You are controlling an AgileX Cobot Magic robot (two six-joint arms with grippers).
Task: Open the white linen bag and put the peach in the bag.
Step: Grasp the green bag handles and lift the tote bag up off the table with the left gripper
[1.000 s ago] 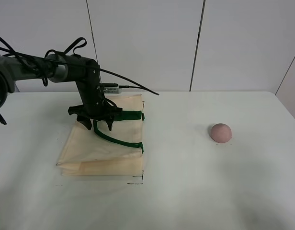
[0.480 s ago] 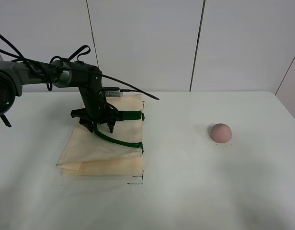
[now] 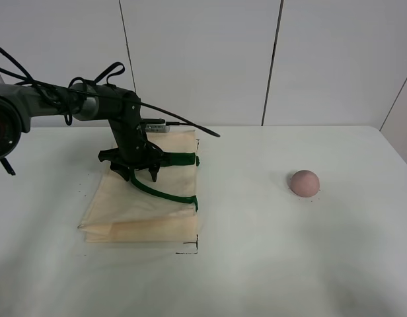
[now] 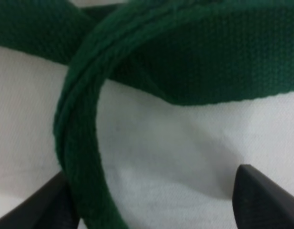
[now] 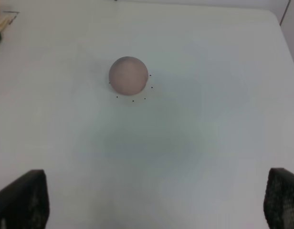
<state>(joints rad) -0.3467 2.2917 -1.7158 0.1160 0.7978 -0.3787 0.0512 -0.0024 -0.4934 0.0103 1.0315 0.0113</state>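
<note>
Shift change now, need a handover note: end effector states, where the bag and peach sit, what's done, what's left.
Left end effector: open, low over the white linen bag, straddling a green handle; no grip yet.
Right end effector: open, empty, above the table, camera on the peach.
Bag: flat and closed on the table's left side.
Peach: on the table at right, well apart from the bag.
Done: only the left lined up on the handle.
Left: close on the handle, lift the bag open, pick the peach with the right, drop it in.

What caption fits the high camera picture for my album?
Open left pincer straddles the dark green strap of the flat cream linen bag; round pink peach sits apart.
</note>
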